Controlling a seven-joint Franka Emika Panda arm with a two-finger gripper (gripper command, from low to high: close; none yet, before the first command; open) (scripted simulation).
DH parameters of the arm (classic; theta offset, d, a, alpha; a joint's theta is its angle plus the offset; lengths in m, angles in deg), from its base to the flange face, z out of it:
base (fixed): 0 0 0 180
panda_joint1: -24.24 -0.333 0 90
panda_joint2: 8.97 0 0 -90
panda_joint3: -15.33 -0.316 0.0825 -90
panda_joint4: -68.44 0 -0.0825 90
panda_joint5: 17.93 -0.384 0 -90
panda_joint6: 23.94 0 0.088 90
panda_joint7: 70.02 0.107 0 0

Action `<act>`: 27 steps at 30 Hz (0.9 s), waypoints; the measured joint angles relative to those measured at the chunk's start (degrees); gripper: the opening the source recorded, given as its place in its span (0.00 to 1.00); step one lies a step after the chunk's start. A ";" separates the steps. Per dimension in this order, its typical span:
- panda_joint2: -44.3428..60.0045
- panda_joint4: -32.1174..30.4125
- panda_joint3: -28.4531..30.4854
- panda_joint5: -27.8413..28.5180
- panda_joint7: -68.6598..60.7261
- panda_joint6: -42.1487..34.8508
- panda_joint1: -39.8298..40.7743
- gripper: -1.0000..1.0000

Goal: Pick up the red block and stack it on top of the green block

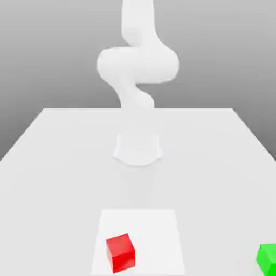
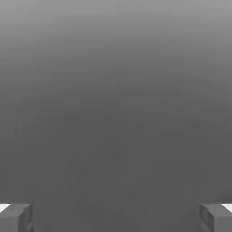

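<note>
Gripper (image 2: 116, 218) open, empty; no block between fingers.Gripper (image 2: 116, 218) stands open; red block (image 1: 121, 253) on white square (image 1: 153, 237).

1. The green block (image 1: 267, 260) is cut off by the exterior view's right edge and its lower edge.
2. The robot arm (image 1: 138, 64) runs out of the exterior view at the top, its upper part cropped.
3. The gripper (image 2: 116, 218) is cropped by the hand view's edges, its two fingers shown in part.
</note>
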 joint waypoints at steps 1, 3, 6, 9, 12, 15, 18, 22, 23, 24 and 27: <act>2.26 -0.47 0.74 -0.35 -1.30 0.89 -0.60 0.50; 6.55 -1.37 2.07 -1.07 -3.83 2.57 -1.66 0.50; 12.84 -2.67 3.84 -2.23 -7.59 5.02 -3.01 0.50; 19.10 -3.97 5.34 -3.43 -11.37 7.46 -4.13 0.50; 25.37 -5.26 6.48 -4.60 -15.12 9.89 -4.92 0.50; 31.61 -6.56 7.14 -5.56 -18.72 12.32 -5.25 0.50; 37.79 -7.87 7.43 -6.01 -21.96 14.80 -5.14 0.50; 45.86 -9.65 7.57 -5.19 -25.26 18.18 -4.55 0.50; 47.84 -10.09 7.79 -4.70 -25.87 19.02 -4.54 0.50; 49.80 -10.50 7.90 -4.15 -26.39 19.94 -4.43 0.50; 55.95 -10.10 7.15 -5.56 -28.20 24.41 -3.88 0.50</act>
